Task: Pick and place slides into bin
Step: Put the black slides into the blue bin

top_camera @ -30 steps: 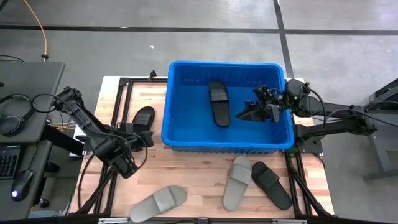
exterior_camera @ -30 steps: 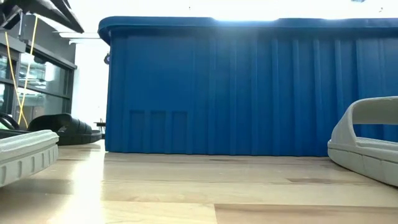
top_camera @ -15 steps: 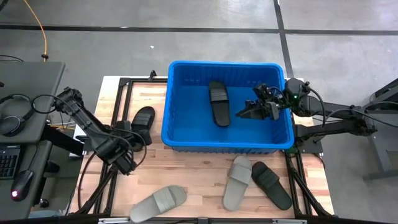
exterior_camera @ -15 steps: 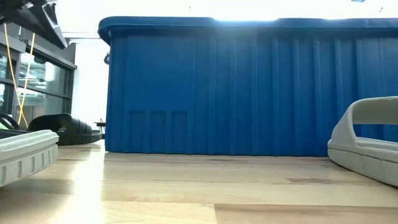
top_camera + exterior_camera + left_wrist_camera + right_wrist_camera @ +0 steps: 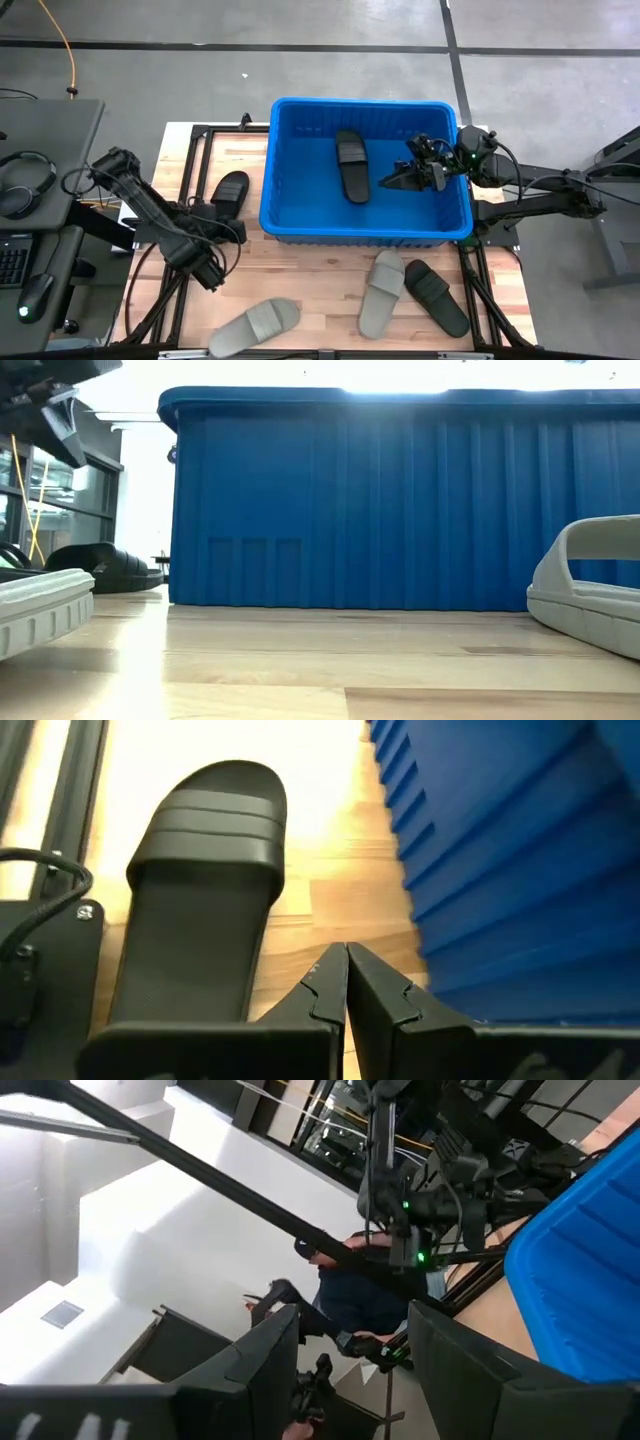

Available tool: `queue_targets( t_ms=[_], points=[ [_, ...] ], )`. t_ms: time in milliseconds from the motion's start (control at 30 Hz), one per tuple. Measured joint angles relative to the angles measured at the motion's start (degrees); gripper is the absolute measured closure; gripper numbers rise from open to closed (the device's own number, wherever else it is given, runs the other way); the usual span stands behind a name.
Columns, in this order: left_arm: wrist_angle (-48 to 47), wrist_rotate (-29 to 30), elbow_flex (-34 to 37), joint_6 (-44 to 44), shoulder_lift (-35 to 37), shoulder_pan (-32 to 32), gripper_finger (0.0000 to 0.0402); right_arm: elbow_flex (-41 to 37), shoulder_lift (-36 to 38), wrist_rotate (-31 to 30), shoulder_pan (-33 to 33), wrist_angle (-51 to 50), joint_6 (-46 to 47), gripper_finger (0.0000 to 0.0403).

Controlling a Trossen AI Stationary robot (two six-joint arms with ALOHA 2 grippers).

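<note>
Your surface is a light wood table (image 5: 300,275) on a grey concrete floor, with a desk carrying headphones (image 5: 22,185) beside the left arm. The blue bin (image 5: 283,215) fills the table's far half; one black slide (image 5: 352,164) lies inside, just ahead of your right gripper (image 5: 392,183), whose fingers are spread with nothing between them.

Your left gripper (image 5: 237,229) has its fingers pressed together, empty; a second black slide (image 5: 205,920) sits just beside and ahead of those tips, bin wall on the other side.

Versus a second ago: your left arm's elbow shifted, right arm barely moved, slides unmoved.

Two grey slides (image 5: 382,292) (image 5: 255,326) and a third black slide (image 5: 436,296) lie behind both grippers.

Only your right wrist view shows a person (image 5: 362,1295) beyond the table. The low view shows the bin's outer wall and the slide edges.
</note>
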State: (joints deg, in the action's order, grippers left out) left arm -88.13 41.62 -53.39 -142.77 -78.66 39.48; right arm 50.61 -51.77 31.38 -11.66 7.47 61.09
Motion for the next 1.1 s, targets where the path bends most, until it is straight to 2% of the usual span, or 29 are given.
queue_targets(
  t_ms=[500,667,900,1100],
  points=[
    [7.7,0.1,0.0,0.7,-14.2,-0.1,0.0401,0.0,0.0,-3.0,0.0,-1.4,0.5,0.0224],
    [8.0,2.9,0.0,0.7,-15.7,-0.1,0.0401,0.0,0.0,-3.8,0.0,-1.7,0.5,0.0224],
    [6.2,2.6,0.1,2.4,-15.8,-0.1,0.0401,0.0,0.0,-4.3,0.0,-1.7,-1.3,0.0224],
    [10.5,2.9,4.4,3.1,-15.8,-0.1,0.0391,0.0,0.0,-4.3,0.0,-1.7,-3.0,0.0224]
  ],
)
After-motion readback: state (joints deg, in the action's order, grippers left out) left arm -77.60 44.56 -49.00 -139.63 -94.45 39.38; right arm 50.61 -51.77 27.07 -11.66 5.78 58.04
